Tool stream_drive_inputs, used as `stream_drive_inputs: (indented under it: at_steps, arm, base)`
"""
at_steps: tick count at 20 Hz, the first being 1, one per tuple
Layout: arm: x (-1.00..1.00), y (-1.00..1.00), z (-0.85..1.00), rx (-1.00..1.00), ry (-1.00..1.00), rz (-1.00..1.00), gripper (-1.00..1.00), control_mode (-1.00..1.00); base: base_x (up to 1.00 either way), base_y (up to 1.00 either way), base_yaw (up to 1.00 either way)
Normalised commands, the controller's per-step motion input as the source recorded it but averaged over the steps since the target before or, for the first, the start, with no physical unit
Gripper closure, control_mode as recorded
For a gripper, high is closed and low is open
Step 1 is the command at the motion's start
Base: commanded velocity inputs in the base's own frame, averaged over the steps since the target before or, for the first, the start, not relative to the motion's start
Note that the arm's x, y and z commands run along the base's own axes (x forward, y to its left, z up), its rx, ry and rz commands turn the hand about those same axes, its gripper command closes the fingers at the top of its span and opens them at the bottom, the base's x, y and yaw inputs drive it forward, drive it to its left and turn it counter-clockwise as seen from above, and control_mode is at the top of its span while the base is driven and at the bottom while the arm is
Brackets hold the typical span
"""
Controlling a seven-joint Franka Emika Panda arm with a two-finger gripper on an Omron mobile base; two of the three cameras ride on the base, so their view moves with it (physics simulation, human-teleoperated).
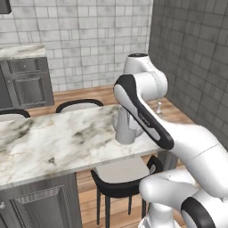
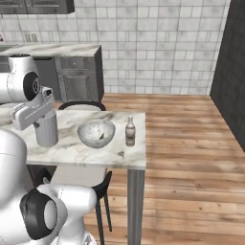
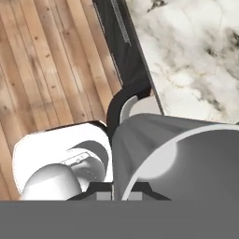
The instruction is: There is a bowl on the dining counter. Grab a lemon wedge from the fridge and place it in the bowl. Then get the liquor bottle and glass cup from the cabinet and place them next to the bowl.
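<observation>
The pincer (image 2: 46, 131) grips the pale, see-through straight-sided tumbler (image 2: 47, 128) at middle left of the right base frame, upright above the white veined marble desk (image 2: 72, 150). The wide speckled grey-white bowl (image 2: 96, 132) lies just rightward, the slim brownish bottle (image 2: 130, 130) beyond it. The tumbler is not yet ready for release. The left base view hides the bowl behind the arm; the hand view looms over the tumbler's rim.
</observation>
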Motion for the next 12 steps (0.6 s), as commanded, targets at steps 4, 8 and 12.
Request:
stream_drive_inputs:
  at_steps: [4,8,12]
  arm:
    - [0.69,0.19,-0.42,-0.1,-0.03,0.0,1.0,-1.0]
    - [0.72,0.08,-0.45,-0.01,0.0,0.0,1.0,-1.0]
    - [0.6,0.21,-0.44,0.0,0.0,0.0,1.0,-1.0]
  base:
    - [0.0,0.0,0.0]
    - [0.0,0.0,0.0]
    - [0.0,0.0,0.0]
